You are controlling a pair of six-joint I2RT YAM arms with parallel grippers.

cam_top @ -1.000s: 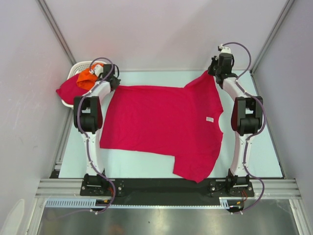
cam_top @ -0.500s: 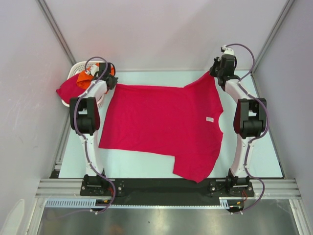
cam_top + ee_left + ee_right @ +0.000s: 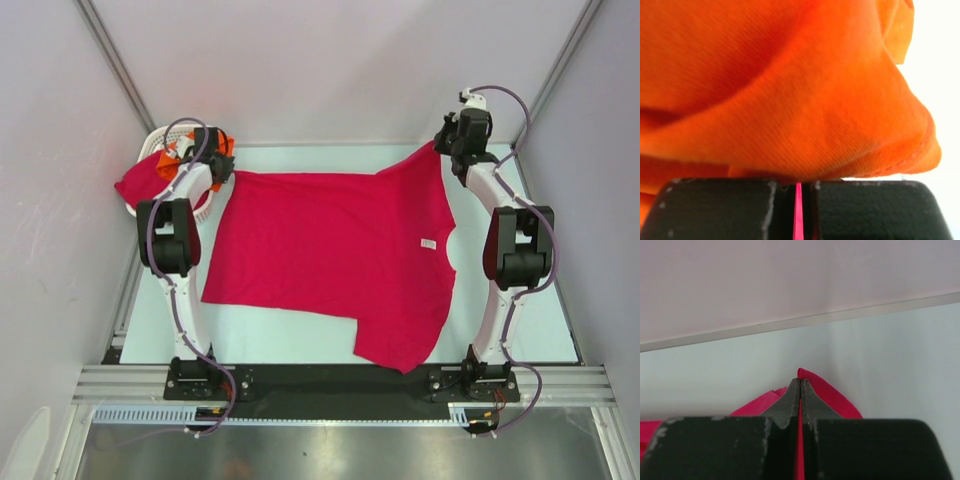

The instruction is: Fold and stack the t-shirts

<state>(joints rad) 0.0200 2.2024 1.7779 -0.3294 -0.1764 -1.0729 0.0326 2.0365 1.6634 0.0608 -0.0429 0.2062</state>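
Two grippers are holding one shirt along its far edge, so this looks like the start of a fold: grab the back edge, then carry it over. The left gripper (image 3: 799, 189) has its fingers pressed almost together. Only a thin strip of pink shows in the crack, so it is pinching the big pink shirt (image 3: 330, 250) at the far left corner. The right gripper (image 3: 800, 390) is squeezed tight too, with pink cloth poking out beside its tips. It has the tip of the far sleeve (the one by the back wall). Next, I think, both arms need to lift a little and bring the far edge toward the near edge together, so the cloth does not bunch. The big pink shirt lies spread open on the table (image 3: 290, 335) between the two arms, with its neck toward the right arm. Close in front of the left wrist camera is an orange shirt (image 3: 790, 90). It sits bunched in the white basket (image 3: 160, 133) at the far left, and a second pink shirt (image 3: 135, 187) hangs over the basket's side. Those two are not folded, so most of the job is left.
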